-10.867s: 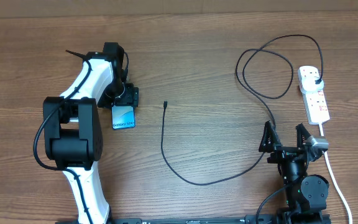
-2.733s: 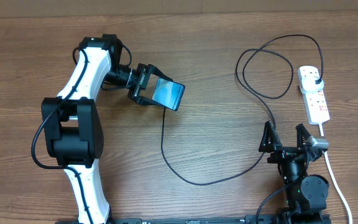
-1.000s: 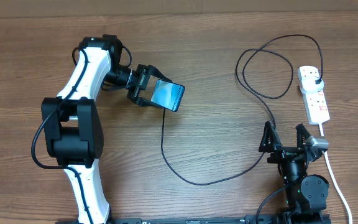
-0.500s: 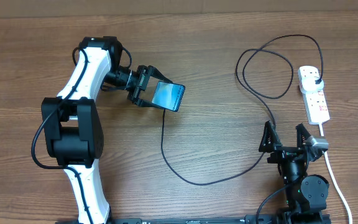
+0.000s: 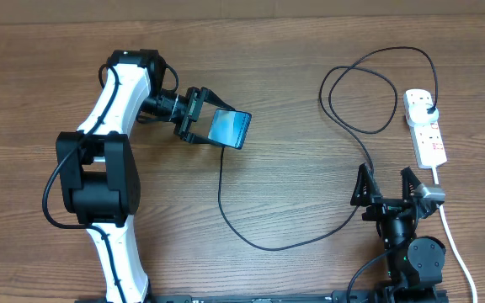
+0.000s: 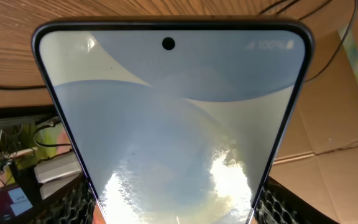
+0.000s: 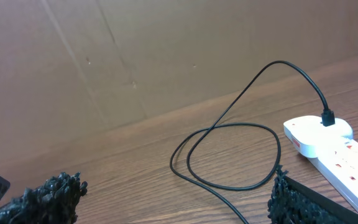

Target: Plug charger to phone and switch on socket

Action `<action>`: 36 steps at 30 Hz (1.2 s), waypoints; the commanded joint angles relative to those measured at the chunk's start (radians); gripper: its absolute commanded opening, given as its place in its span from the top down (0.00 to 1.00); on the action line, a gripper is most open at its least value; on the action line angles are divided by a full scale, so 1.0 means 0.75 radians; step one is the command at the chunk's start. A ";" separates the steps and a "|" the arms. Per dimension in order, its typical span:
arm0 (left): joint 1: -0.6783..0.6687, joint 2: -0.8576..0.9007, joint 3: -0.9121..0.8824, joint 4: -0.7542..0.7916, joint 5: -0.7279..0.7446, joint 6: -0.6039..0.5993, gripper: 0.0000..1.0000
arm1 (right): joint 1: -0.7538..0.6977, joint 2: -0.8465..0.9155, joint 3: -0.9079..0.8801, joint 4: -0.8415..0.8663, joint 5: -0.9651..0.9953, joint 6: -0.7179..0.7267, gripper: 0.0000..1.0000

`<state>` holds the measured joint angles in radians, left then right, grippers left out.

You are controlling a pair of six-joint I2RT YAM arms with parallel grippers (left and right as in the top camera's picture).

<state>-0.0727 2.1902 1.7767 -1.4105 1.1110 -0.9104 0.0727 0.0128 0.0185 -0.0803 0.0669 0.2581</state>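
Overhead — phone long axis approx. L-R, top end leftward

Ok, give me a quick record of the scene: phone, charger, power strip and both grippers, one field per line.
phone: screen lit, held by one end
left gripper: shut on the phone
charger: plug in the power strip, cable looped over the table, tip hidden by the phone
power strip: right side of table, switch state unreadable
right gripper: open, empty
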 commanded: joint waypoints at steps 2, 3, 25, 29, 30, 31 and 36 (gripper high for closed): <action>-0.009 -0.004 0.036 -0.009 0.099 0.007 0.45 | 0.005 -0.013 -0.014 0.006 -0.024 0.005 0.00; -0.009 -0.004 0.036 -0.009 0.099 0.007 0.45 | 0.005 -0.013 -0.014 0.005 -0.045 0.013 0.00; -0.008 -0.004 0.036 -0.009 0.195 -0.019 0.45 | 0.005 0.073 0.192 -0.306 -0.128 0.285 0.00; -0.009 -0.004 0.036 -0.009 0.189 -0.018 0.45 | 0.005 0.098 0.255 -0.362 -0.170 0.285 0.00; -0.009 -0.004 0.036 -0.009 0.184 -0.019 0.45 | 0.005 0.108 0.273 -0.371 -0.180 0.285 0.00; -0.009 -0.004 0.036 -0.008 0.174 -0.019 0.45 | 0.005 0.119 0.290 -0.377 -0.185 0.285 0.00; -0.009 -0.004 0.036 -0.004 0.144 -0.023 0.45 | 0.005 0.235 0.416 -0.417 -0.224 0.285 0.00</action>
<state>-0.0727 2.1902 1.7767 -1.4105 1.1927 -0.9146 0.0727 0.1452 0.2573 -0.3908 -0.0692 0.4683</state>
